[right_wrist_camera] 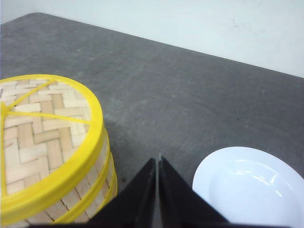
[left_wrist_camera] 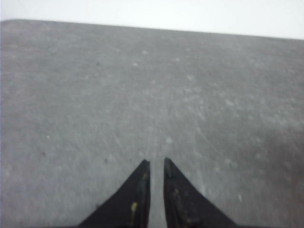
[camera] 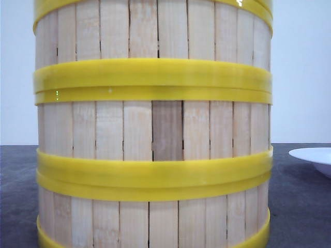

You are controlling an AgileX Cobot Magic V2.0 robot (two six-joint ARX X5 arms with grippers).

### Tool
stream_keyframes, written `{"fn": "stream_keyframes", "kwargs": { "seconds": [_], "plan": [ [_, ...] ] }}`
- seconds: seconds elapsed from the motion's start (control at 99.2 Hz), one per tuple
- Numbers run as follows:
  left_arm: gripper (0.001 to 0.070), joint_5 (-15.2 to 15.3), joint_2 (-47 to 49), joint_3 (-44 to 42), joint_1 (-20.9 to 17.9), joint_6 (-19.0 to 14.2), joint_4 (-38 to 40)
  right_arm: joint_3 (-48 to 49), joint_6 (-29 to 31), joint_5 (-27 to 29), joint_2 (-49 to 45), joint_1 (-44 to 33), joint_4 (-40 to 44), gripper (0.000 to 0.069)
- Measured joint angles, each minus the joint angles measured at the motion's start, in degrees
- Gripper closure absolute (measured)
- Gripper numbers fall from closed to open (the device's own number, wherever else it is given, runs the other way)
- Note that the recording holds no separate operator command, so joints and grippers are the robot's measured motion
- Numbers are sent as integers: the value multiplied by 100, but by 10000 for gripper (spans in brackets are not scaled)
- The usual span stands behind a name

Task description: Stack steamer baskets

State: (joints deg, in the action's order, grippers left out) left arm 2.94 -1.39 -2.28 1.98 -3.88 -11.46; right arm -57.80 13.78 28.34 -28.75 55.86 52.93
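The steamer baskets [camera: 155, 129] stand in one upright stack close to the front camera, filling most of that view, with pale slat walls and yellow rims between the tiers. In the right wrist view the stack [right_wrist_camera: 90, 190] carries a woven, yellow-rimmed lid [right_wrist_camera: 42, 128] on top. My right gripper [right_wrist_camera: 157, 159] is shut and empty, hanging over the table between the stack and a white plate [right_wrist_camera: 251, 190], touching neither. My left gripper [left_wrist_camera: 156, 161] is over bare grey table [left_wrist_camera: 142, 85], fingers drawn together to a thin slit with nothing in it. No basket shows in that view.
The white plate [camera: 313, 157] lies on the dark grey table to the right of the stack. A pale wall runs behind the table's far edge [right_wrist_camera: 190, 47]. Both arms are hidden from the front view by the stack.
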Motion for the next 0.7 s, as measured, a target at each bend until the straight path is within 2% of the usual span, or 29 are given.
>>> {"fn": "stream_keyframes", "kwargs": {
  "seconds": [0.696],
  "plan": [
    [685,33,114,42,-48,96,101,0,0,0,0,0,0,686]
  ]
}}
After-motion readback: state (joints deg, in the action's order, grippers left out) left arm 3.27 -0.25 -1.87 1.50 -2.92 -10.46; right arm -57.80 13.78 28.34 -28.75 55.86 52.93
